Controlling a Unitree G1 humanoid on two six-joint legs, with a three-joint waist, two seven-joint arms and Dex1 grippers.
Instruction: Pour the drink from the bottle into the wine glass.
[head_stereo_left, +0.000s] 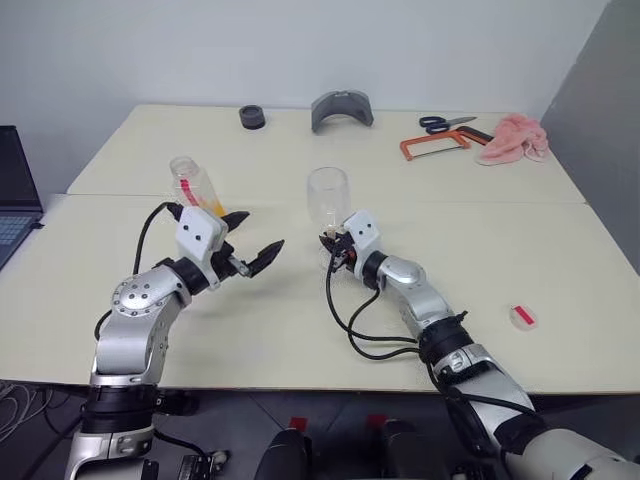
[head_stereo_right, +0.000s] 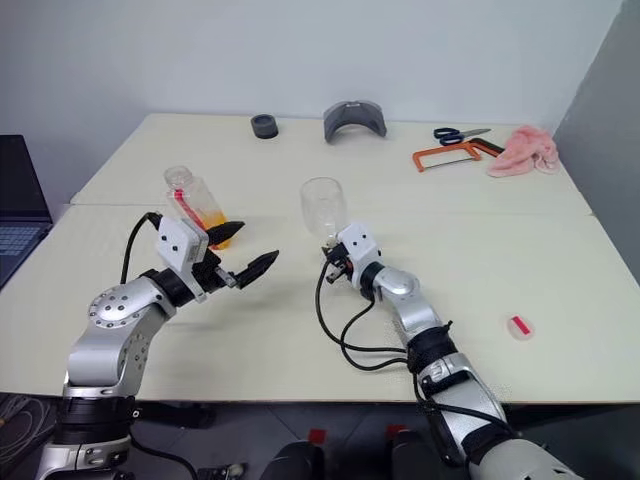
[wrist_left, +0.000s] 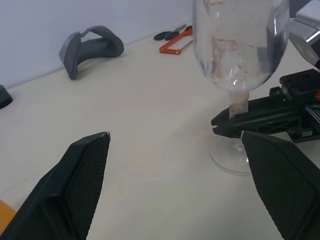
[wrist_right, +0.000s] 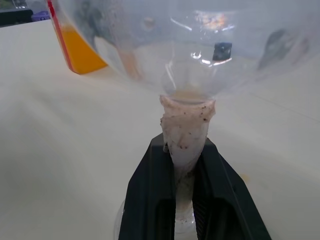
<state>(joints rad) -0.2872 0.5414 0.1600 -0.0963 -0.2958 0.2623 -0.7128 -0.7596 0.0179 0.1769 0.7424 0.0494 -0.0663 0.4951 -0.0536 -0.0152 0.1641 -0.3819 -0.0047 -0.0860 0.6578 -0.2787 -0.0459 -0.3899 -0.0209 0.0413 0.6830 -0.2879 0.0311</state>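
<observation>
The wine glass (head_stereo_left: 328, 193) stands upright and empty on the table's middle. My right gripper (head_stereo_left: 333, 246) is shut on its thin stem (wrist_right: 186, 135), low above the round foot (wrist_left: 231, 156). The bottle (head_stereo_left: 194, 186) stands to the left with no cap on, and the orange drink (head_stereo_left: 213, 207) fills its lower part. A red stripe (wrist_right: 56, 29) runs down its side. My left gripper (head_stereo_left: 252, 238) hangs open just in front of the bottle, pointing toward the glass. The bottle is outside its fingers (wrist_left: 82, 187), and nothing lies between them.
A small red-and-white cap (head_stereo_left: 522, 317) lies at the right. Along the far edge are a black ring (head_stereo_left: 252, 117), a grey curved piece (head_stereo_left: 342, 108), scissors (head_stereo_left: 445, 123), an orange hacksaw (head_stereo_left: 436, 146) and a pink cloth (head_stereo_left: 515, 137). A laptop (head_stereo_left: 15, 200) sits at the far left.
</observation>
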